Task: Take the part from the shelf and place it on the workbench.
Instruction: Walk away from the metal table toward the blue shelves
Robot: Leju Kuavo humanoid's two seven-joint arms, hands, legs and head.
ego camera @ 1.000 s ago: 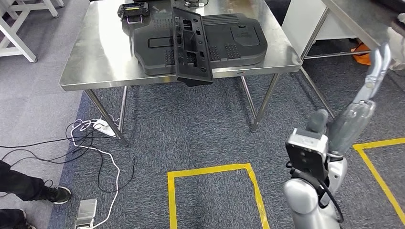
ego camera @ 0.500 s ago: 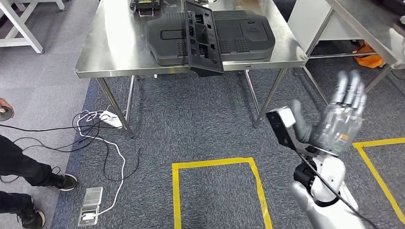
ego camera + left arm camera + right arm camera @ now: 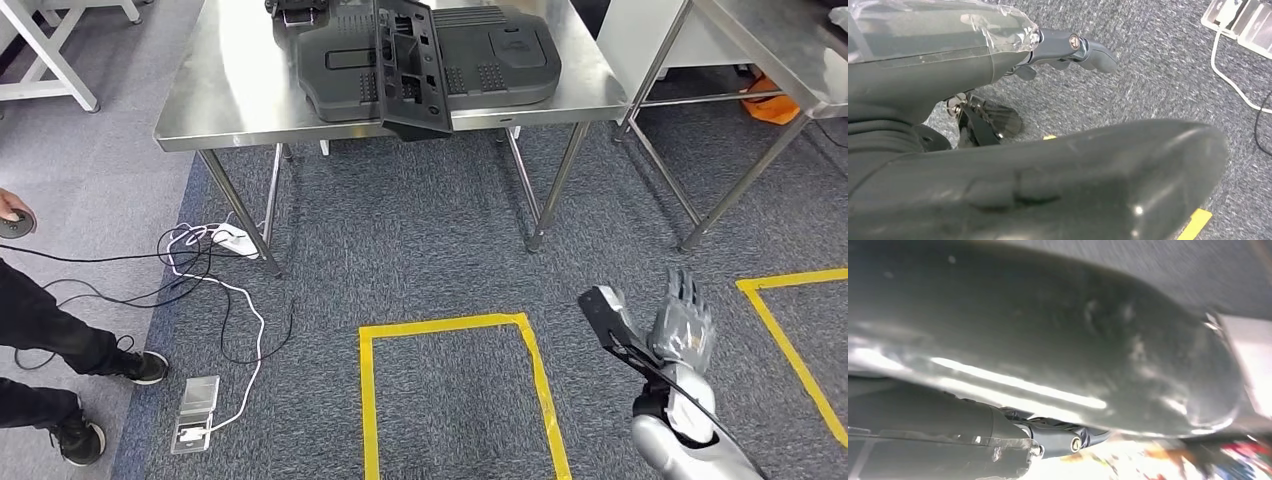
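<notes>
1. I see the right robot hand [image 3: 683,322] at the lower right of the head view, raised over the carpet with its fingers spread apart and nothing in it.
2. The left robot hand [image 3: 998,65] appears in its own wrist view over the carpet; its visible finger is extended and it holds nothing, so I read it as spread wide.
3. The part [image 3: 409,68], a long narrow black moulding, lies at the upper centre of the frame across a larger black moulded panel [image 3: 500,65], both on the steel surface [image 3: 230,90].
4. The part's long axis runs roughly from the top of the frame down toward me, and its near end overhangs the surface's front edge.
5. From the right robot hand the part lies up and to the left in the picture, well apart, with bare carpet and a table leg between.
6. I judge the part already placed; the shelf is not something I can identify here.
7. A person's legs [image 3: 50,340] stand at the left edge beside a tangle of cables [image 3: 215,290].
</notes>
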